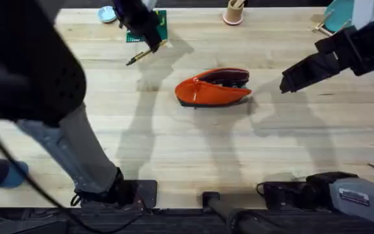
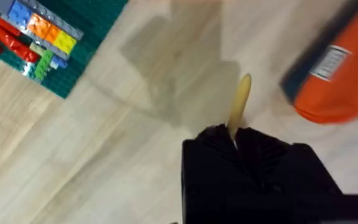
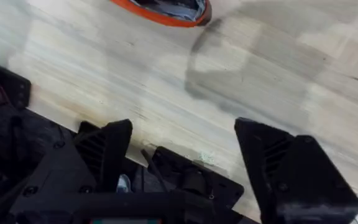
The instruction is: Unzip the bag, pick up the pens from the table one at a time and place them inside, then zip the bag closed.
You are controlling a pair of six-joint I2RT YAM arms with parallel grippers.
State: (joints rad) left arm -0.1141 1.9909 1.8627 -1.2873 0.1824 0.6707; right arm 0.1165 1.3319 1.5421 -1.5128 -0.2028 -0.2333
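The orange bag [image 1: 211,90] lies near the middle of the surface [image 1: 174,149], its long axis running 9 to 3 o'clock, and its zipper is open along the far side. The left tool [image 1: 154,47] is clenched on the yellowish pen [image 1: 141,56] at about 10 o'clock from the bag, the pen's long axis slanting with its dark tip toward 8 o'clock. The right tool [image 1: 284,84], at 3 o'clock from the bag, has its fingers [image 3: 107,152] spread apart and grasps nothing.

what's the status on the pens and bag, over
Left gripper shut on yellowish-tan pen, lifted above table. Right gripper open, holding nothing. Bag unzipped, nothing in the way.
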